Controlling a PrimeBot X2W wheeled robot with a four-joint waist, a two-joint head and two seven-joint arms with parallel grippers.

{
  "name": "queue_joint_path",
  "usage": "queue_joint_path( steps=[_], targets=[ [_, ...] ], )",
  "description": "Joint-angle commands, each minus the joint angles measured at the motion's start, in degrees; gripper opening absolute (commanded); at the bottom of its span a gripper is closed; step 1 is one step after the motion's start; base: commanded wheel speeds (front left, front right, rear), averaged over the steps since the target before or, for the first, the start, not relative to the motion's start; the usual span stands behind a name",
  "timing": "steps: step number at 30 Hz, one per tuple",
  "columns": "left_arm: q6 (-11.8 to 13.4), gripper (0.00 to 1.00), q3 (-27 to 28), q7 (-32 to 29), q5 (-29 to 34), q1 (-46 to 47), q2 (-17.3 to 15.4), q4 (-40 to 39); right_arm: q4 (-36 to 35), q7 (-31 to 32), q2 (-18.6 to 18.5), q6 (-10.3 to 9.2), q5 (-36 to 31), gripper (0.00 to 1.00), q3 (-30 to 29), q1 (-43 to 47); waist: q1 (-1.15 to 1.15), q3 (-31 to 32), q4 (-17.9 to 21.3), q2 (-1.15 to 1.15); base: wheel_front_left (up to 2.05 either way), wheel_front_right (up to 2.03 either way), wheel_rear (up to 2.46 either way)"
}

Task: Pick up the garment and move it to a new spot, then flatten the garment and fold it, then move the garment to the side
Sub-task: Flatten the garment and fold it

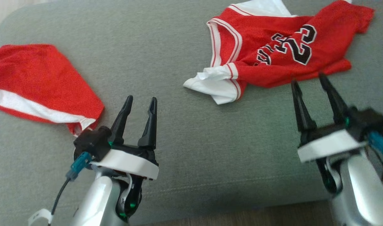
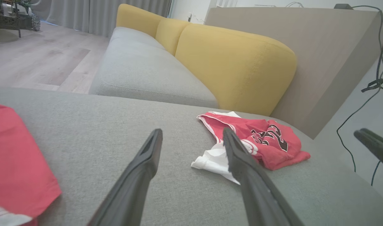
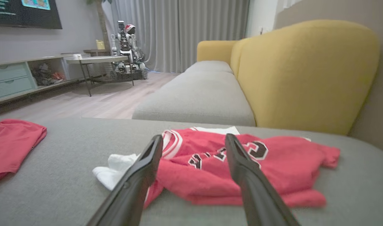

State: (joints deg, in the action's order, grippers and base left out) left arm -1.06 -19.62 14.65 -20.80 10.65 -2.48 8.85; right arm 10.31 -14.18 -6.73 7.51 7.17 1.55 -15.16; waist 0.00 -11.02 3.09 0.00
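The garment [image 1: 282, 44] is a red basketball jersey with white trim and a black number. It lies crumpled at the far right of the grey cushion [image 1: 179, 141], with white fabric bunched at its near left corner. My right gripper [image 1: 307, 79] is open, its fingertips just short of the jersey's near edge, nothing between them. In the right wrist view the garment [image 3: 241, 163] lies right beyond the spread fingers of that gripper [image 3: 194, 136]. My left gripper [image 1: 141, 98] is open and empty over bare cushion; its wrist view shows the gripper [image 2: 191, 130] and the garment [image 2: 267, 141] farther off.
A second red cloth with a white band [image 1: 31, 81] lies at the cushion's left edge, close to my left wrist. Yellow backrests [image 3: 304, 72] rise behind the jersey. The cushion's front edge [image 1: 210, 201] drops to wood floor. A table and another robot [image 3: 128, 47] stand far off.
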Motion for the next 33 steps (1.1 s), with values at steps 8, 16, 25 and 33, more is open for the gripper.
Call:
queue_joint_path(
  steps=[8, 16, 25, 33],
  targets=[
    [-1.21, 1.0, 1.95, 0.35, 2.01, 3.11, -0.4, -0.1, -6.5, -0.75, 1.97, -0.02, -1.44, 1.0, -0.08, 2.45, 0.0, -2.14, 3.84, 0.0, 0.0, 0.0, 0.0],
    [-1.3, 1.0, -0.63, 0.35, 7.78, 10.3, -0.5, 14.23, -7.83, -0.8, 3.11, -0.02, -1.58, 1.0, 0.27, 2.08, 0.0, -5.96, 9.07, 0.0, 0.0, 0.0, 0.0],
    [-1.19, 1.0, -1.73, 0.34, 10.64, 21.45, -1.05, 28.92, -8.6, -0.81, 3.72, -0.02, -1.07, 1.0, -0.11, 1.65, 0.0, -8.8, 12.88, 0.0, 0.0, 0.0, 0.0],
    [1.1, 1.0, -1.51, 0.34, 12.69, 26.88, -2.2, 35.49, -8.84, -0.81, 3.83, -0.02, -0.39, 1.0, -0.41, 1.47, 0.0, -9.81, 13.94, 0.0, 0.0, 0.0, 0.0]
  ],
)
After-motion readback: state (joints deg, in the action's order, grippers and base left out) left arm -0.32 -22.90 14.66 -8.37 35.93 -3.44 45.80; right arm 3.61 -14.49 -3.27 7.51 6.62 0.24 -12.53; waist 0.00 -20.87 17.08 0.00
